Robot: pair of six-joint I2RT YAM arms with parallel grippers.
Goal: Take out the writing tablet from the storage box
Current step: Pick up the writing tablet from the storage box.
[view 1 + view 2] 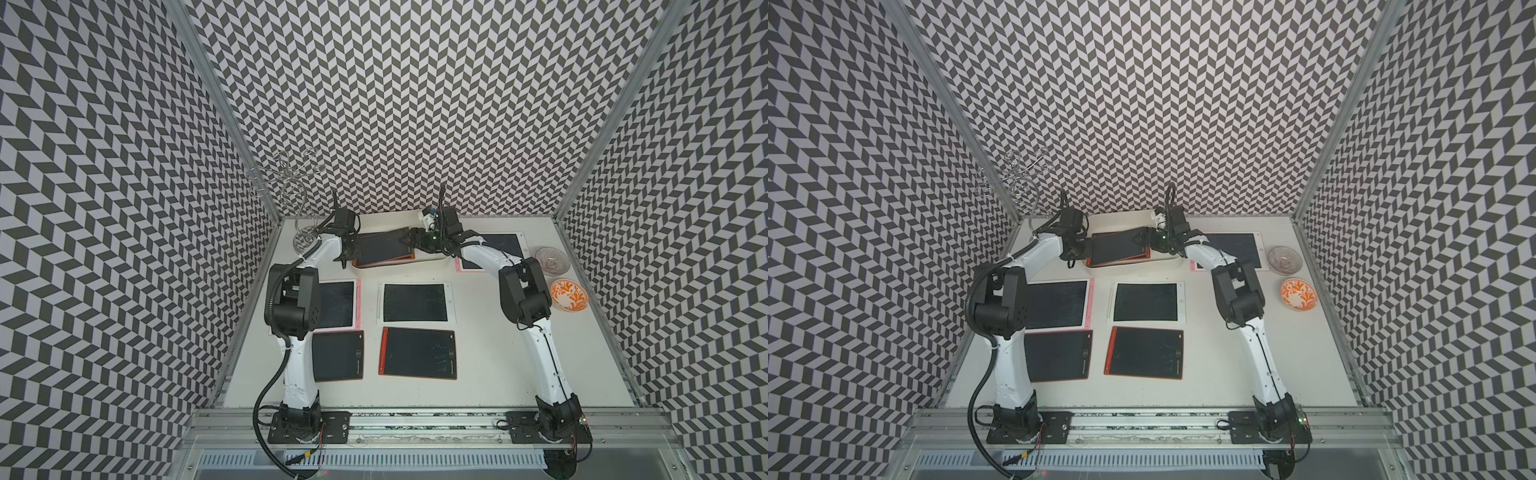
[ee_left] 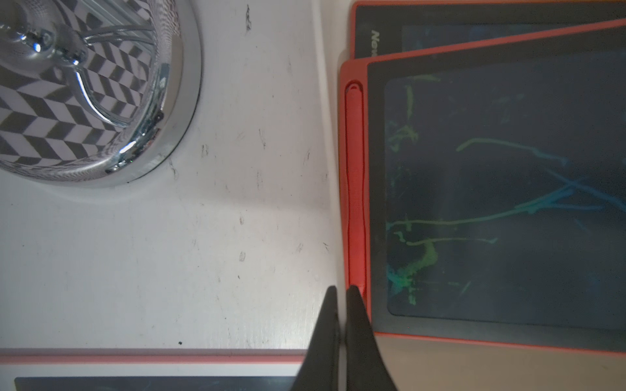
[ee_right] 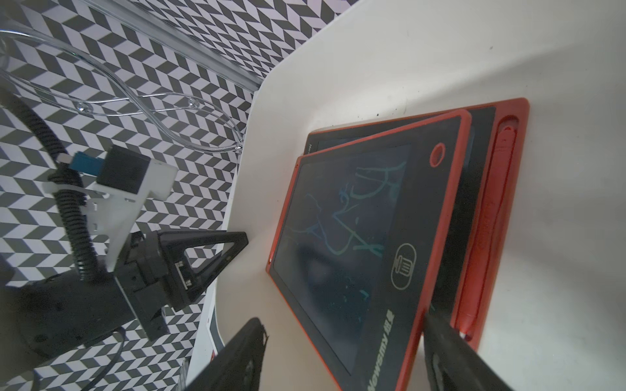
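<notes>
Reaching in from the 3 o'clock end of the storage box [image 1: 386, 220], the right tool [image 3: 342, 318] stands wide, its two fingers set on either side of the top writing tablet [image 3: 355, 243]. One finger is at the tablet's short edge and the other is just clear of it, so nothing is gripped yet. That straddle looks like the set-up for a pinch on the tablet.

The left tool [image 2: 343, 291] is closed tight with the box's thin rim between its tips. They sit at the box's 9 o'clock wall, right beside the tablet's pen slot [image 2: 354, 189]. My guess is that it braces the box, or the stack, against sliding while the other arm pulls.

The box sits at 12 o'clock on the bench [image 1: 490, 332]. The wanted tablet lies inside it, skewed on top of a second orange tablet [image 3: 508, 210]. Outside the box, five more tablets [image 1: 415, 302] lie flat on the bench, from 8 o'clock round to 2 o'clock.
</notes>
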